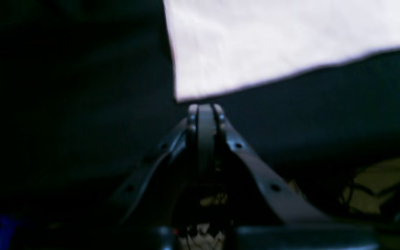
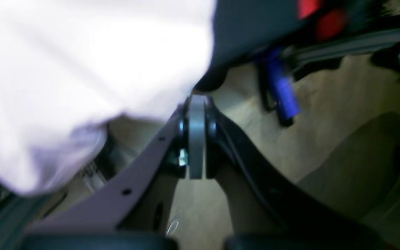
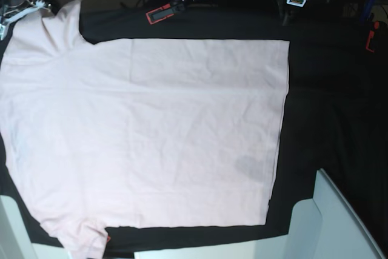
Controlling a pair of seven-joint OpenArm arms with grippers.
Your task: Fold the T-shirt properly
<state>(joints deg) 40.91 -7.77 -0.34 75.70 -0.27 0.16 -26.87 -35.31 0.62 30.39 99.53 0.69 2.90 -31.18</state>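
The large pale pink short-sleeved cotton T-shirt (image 3: 151,125) lies spread flat, plain side up, on the black table cloth (image 3: 327,89). In the base view its sleeves are at the left and its straight hem is at the right.

1. Check the right gripper (image 2: 196,100). Its jaws are pressed together beside a blurred fold of pink fabric that hangs past the table edge. You cannot tell from the wrist view whether any cloth is pinched between them. Confirm this before you lift.
2. Inspect the body of the shirt. It shows only light wrinkles and no bunching, so it probably needs no smoothing first.
3. Check the left gripper (image 1: 205,107). Its jaws are closed on nothing, and the tips sit just short of a hem corner, apart from the cloth.
4. Part the left jaws, advance over that corner and take only the shirt's layers, not the table cloth beneath.
5. Lift both ends evenly so that the fold line stays straight.
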